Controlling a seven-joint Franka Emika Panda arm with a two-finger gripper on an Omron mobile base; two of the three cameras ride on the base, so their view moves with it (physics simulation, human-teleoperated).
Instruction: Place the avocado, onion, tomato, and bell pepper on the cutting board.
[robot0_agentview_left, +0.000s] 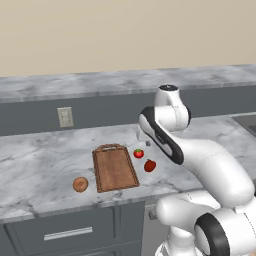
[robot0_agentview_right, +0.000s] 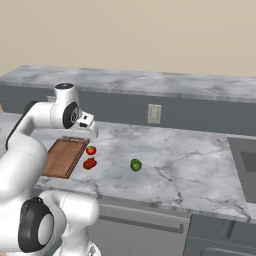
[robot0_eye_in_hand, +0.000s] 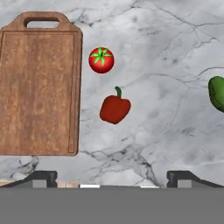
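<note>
While the arm hangs over the marble counter (robot0_agentview_left: 35, 165), the picture runs like this from left to right in the left base view: one onion (robot0_agentview_left: 80, 184) sits alone near the front edge, well clear of everything but close to the cutting board's (robot0_agentview_left: 115, 168) left rim; then one board, bare on top, handle loop pointing toward the back wall; then one tomato (robot0_agentview_left: 138, 153) just off the board's right rim, and one bell pepper (robot0_agentview_left: 149, 165) a little nearer the front, apart from the tomato. Furthest right, seen from the right base view, one avocado (robot0_agentview_right: 135, 165) lies by itself on open marble with plenty of free counter around it. Looking down the hand view, the gripper (robot0_eye_in_hand: 112, 178) has its fingers spread wide with nothing between them, above the counter's front strip.
</note>
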